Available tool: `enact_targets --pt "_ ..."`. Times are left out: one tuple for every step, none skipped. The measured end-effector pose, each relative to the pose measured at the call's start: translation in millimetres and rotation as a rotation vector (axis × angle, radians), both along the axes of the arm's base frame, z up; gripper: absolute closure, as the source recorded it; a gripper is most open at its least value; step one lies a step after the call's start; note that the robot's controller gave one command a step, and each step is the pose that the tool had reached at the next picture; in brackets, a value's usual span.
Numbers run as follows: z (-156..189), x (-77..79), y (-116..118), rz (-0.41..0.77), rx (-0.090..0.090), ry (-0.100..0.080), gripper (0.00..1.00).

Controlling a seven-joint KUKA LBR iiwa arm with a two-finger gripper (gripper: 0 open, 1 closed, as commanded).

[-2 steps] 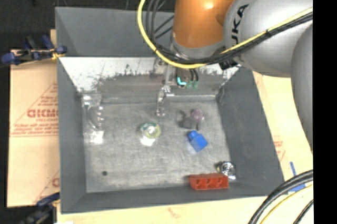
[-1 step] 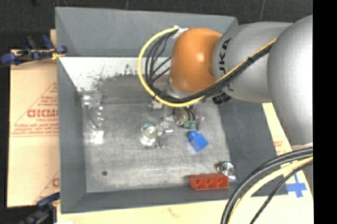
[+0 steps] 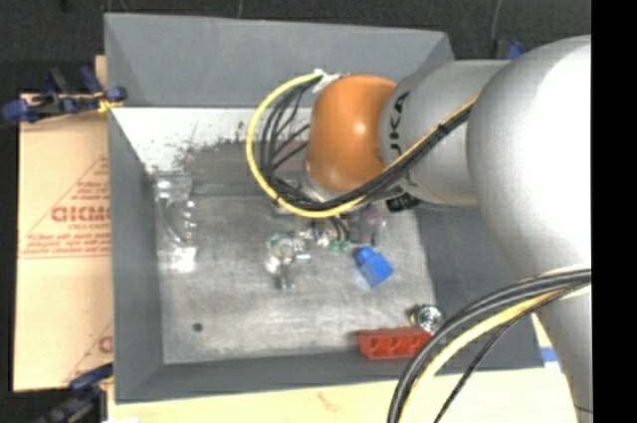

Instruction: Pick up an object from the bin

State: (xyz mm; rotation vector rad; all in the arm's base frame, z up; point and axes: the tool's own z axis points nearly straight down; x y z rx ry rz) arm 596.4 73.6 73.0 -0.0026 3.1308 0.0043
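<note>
My gripper [image 3: 320, 230] reaches down near the middle of the bin, mostly hidden under the arm's wrist. Just below and left of it lies a small shiny metal piece [image 3: 284, 258] on the bin floor. A blue cap-shaped block [image 3: 373, 267] lies close by, below and right of the gripper. A small purple thing [image 3: 374, 224] and a bit of green [image 3: 341, 239] peek out right beside the gripper, partly hidden by the arm.
A clear plastic cup [image 3: 175, 217] lies on its side at the bin's left. Along the front wall rests a red toy brick [image 3: 394, 343], with a small silver ball [image 3: 428, 317] just above it. The arm covers the bin's right side.
</note>
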Motion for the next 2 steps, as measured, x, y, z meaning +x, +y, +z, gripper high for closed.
enact_targets --pt "4.5 3.2 0.0 -0.002 0.001 -0.010 1.00" --pt "176.0 -31.1 -91.6 0.200 -0.008 -0.001 1.00"
